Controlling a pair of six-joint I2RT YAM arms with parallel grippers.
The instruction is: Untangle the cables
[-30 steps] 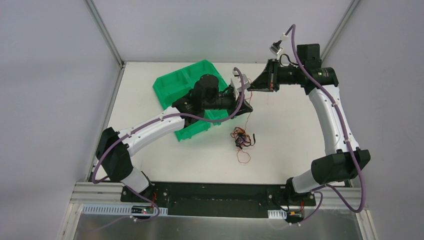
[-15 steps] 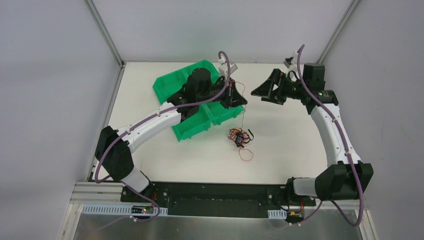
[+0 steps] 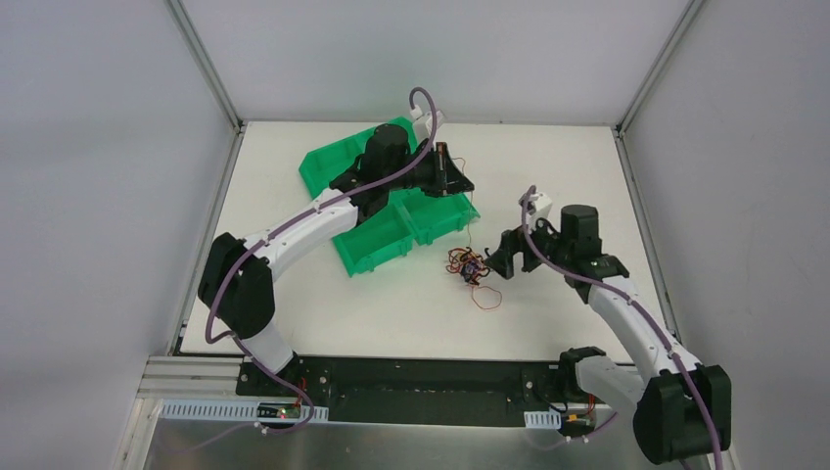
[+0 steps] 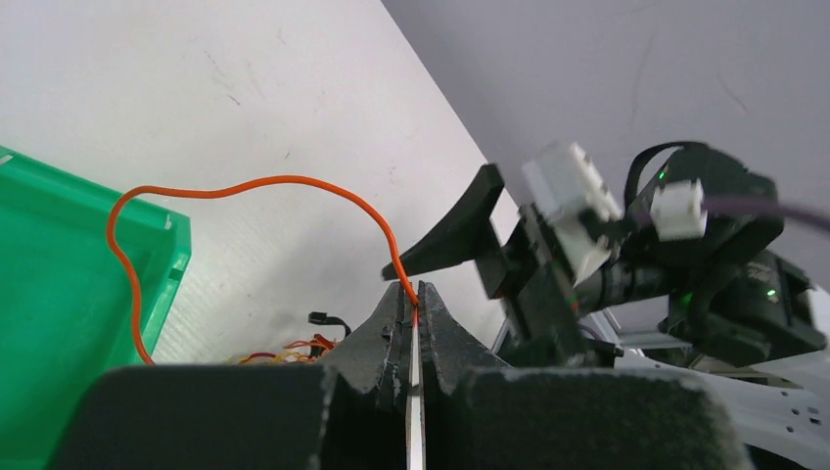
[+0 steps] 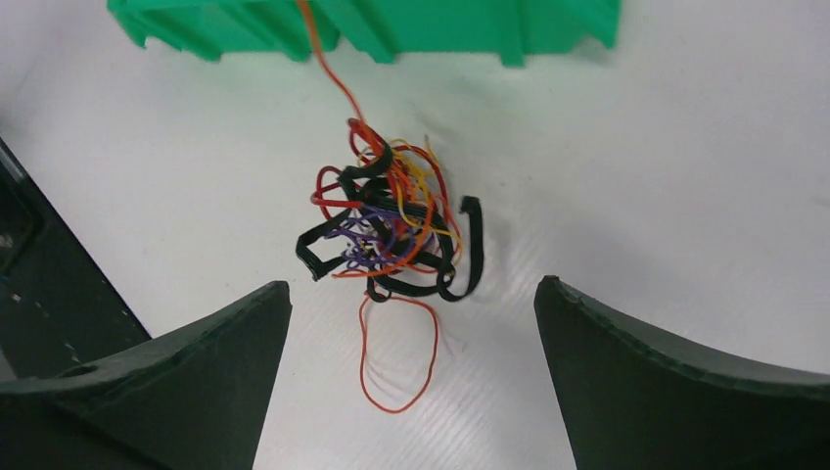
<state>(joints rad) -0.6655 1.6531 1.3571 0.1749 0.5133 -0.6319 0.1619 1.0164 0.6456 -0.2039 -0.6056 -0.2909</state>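
The cables are a small tangle [image 3: 471,266] of thin red, orange, yellow, black and purple wires on the white table, also in the right wrist view [image 5: 391,220]. One orange wire [image 4: 245,186] rises from the tangle to my left gripper [image 3: 466,185], which hangs above the green tray's right edge. In the left wrist view that gripper [image 4: 413,305] is shut on the wire. My right gripper [image 3: 497,260] sits low just right of the tangle, open [image 5: 411,284] with nothing between its fingers [image 5: 196,362]. A loose orange loop [image 5: 396,357] lies on the table just in front of the tangle.
A green tray [image 3: 372,240] with several compartments stands at the left back of the table, under the left arm. It fills the top edge of the right wrist view [image 5: 470,24]. Grey walls enclose the table on three sides.
The right gripper opened, letting go near the left gripper, and swung down from the back to beside the tangle. The left gripper moved back a little, still pinching the orange wire.
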